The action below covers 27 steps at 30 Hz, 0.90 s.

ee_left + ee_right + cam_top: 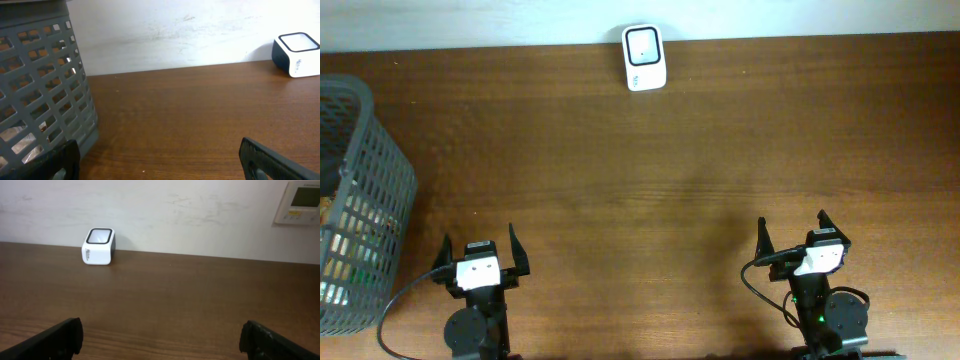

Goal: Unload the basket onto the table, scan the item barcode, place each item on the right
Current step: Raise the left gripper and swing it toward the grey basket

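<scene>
Scanner stands well apart from left gripper and right gripper.

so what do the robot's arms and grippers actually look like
Both are black. The left gripper and right gripper each have two tapered black fingers ahead of a white block. A black cable loops off the left one; the right one's base shows a small green light.

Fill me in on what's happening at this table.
Nothing is being handled yet. The left gripper and right gripper both sit open and empty at the near edge of the table. The white scanner stands at the far edge, and the grey basket on the left holds items I cannot identify.
</scene>
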Tool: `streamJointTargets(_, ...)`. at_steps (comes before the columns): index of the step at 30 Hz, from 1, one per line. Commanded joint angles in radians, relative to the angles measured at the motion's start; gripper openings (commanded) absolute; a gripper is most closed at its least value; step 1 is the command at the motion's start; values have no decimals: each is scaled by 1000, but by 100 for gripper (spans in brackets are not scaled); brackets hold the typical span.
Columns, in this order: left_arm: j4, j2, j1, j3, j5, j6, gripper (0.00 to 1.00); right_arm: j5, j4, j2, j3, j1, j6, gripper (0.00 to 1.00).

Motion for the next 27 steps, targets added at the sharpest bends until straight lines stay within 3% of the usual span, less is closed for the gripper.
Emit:
streamJointTargets(1,-5,1,-67,-2,-52,-29,99,-229,3,3,-5,-224,135,98)
streamJointTargets(23,7,1,-67,-2,-51,-29,99,-229,3,3,-5,-224,135,98)
streamJointTargets(25,-6,1,-67,-2,135,-120,99,-228,3,3,-5,-224,135,99)
streamJointTargets(27,15,1,-67,-1,631,-303,99,-228,3,3,-5,-224,135,98)
